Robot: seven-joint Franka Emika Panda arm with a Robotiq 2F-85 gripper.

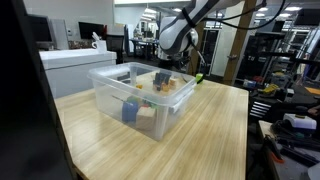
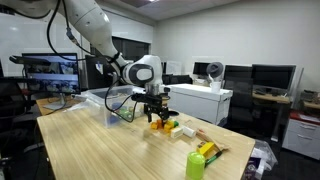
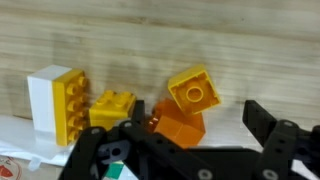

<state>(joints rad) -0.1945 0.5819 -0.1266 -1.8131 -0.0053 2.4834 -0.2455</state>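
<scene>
1. The pincer (image 2: 155,113) is standing open with its jaws spread wide and is gripping nothing. It is pointing down and hovering just above the wooden table (image 2: 100,150).
2. In the wrist view, far to the left of the pincer, a white block (image 3: 45,98) is standing on the wood. A tall yellow block (image 3: 70,105) is touching its right face.
3. Just right of that pair, beyond the tip of the left finger (image 3: 100,155), a low yellow block (image 3: 112,108) is lying. Whether it is touching the pair cannot be told.
4. In line with the gap between the 2 jaws, an orange block (image 3: 178,128) is lying tilted, just beside the low yellow block. A top yellow block (image 3: 192,92), showing its hollow underside, is leaning on its upper side.
5. The right finger (image 3: 275,130) is standing apart from every block, over bare wood to their right.
6. In an exterior view, a clear bin (image 2: 118,103) is sitting near the pincer, to its left and behind it. The blocks are lying directly beneath the jaws.
7. In the same view, a yellow-green packet (image 2: 208,151) and a green cup (image 2: 196,165) are lying well apart from the pincer, to its lower right by the table edge.
8. In an exterior view, the clear bin (image 1: 110,95) is standing in front of the pincer, with a blue object (image 1: 131,112) inside it.
</scene>
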